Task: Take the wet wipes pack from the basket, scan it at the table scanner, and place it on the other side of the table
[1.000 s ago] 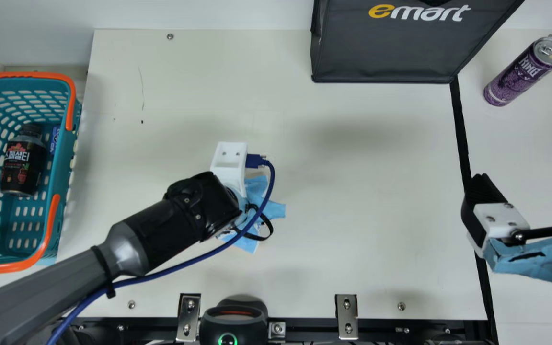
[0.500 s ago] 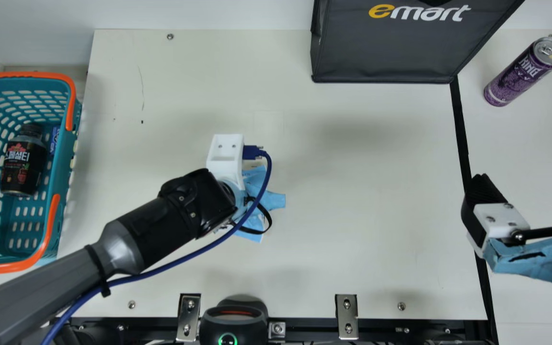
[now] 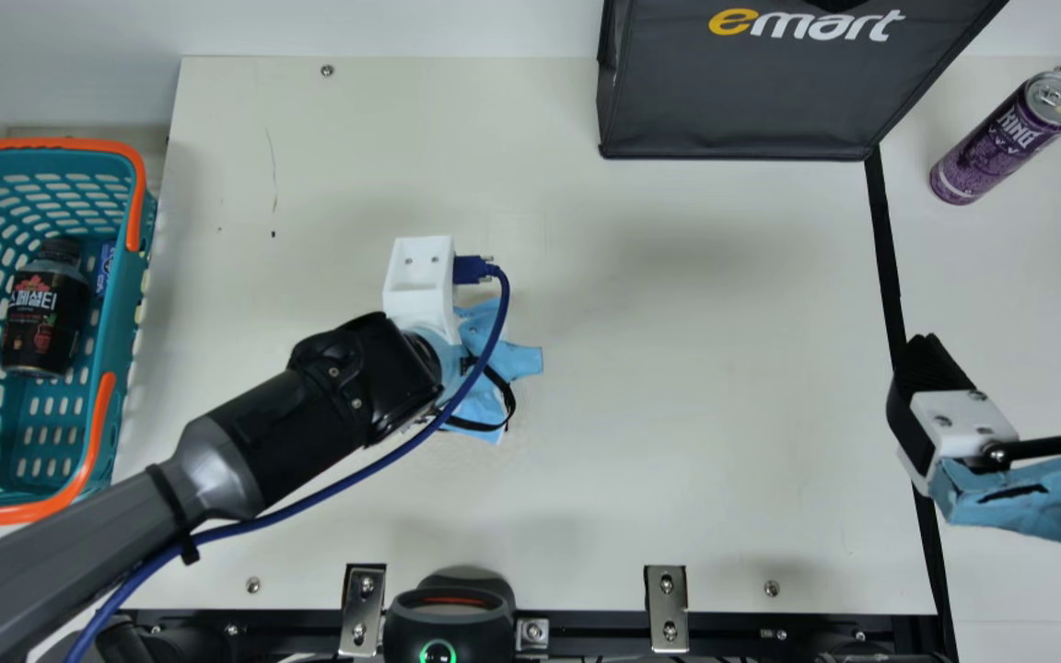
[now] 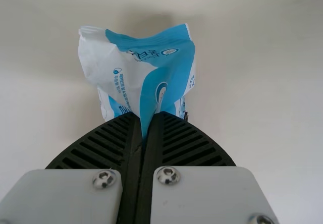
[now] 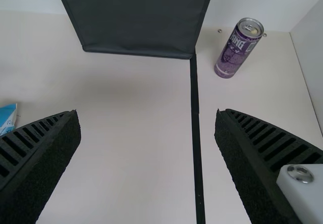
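Blue-and-white plastic wet wipes pack (image 4: 174, 77): above cream table (image 3: 724, 368), twelve o'clock from black scanner (image 3: 449, 631)
Left ribbed black gripper (image 3: 517, 359): pinching the pack
Right ribbed black gripper (image 3: 1019, 348): spread, main view's three o'clock

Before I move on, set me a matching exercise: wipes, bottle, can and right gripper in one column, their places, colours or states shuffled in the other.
1. Wipes
2. Bottle
3. Can
4. Right gripper

A. Purple
B. Open, nothing between its fingers
C. Pinched in the left gripper
D. Inside the basket

Pairs: 1-C, 2-D, 3-A, 4-B
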Available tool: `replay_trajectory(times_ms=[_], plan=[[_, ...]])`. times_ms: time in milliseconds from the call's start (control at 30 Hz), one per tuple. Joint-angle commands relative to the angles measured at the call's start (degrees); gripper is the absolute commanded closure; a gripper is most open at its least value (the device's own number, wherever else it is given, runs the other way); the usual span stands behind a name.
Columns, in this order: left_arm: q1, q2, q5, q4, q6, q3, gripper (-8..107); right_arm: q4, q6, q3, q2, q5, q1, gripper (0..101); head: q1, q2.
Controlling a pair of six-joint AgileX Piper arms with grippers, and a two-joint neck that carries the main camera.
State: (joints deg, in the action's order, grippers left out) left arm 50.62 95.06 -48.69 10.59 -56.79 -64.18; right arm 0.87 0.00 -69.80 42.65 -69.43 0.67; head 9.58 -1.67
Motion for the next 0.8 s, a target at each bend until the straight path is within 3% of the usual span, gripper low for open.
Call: replay_trajectory(times_ms=[0, 767], plan=[[-0.1, 0.0, 0.1, 0.3, -0.2, -0.1, 107, 0.0, 0.0, 0.0, 0.0, 0.0, 0.0, 6, -1.7, 0.1], [-0.3, -1.3, -0.1, 1.1, -0.7, 0.3, 107, 0.0, 0.0, 0.0, 0.0, 0.0, 0.0, 6, -1.7, 0.1]])
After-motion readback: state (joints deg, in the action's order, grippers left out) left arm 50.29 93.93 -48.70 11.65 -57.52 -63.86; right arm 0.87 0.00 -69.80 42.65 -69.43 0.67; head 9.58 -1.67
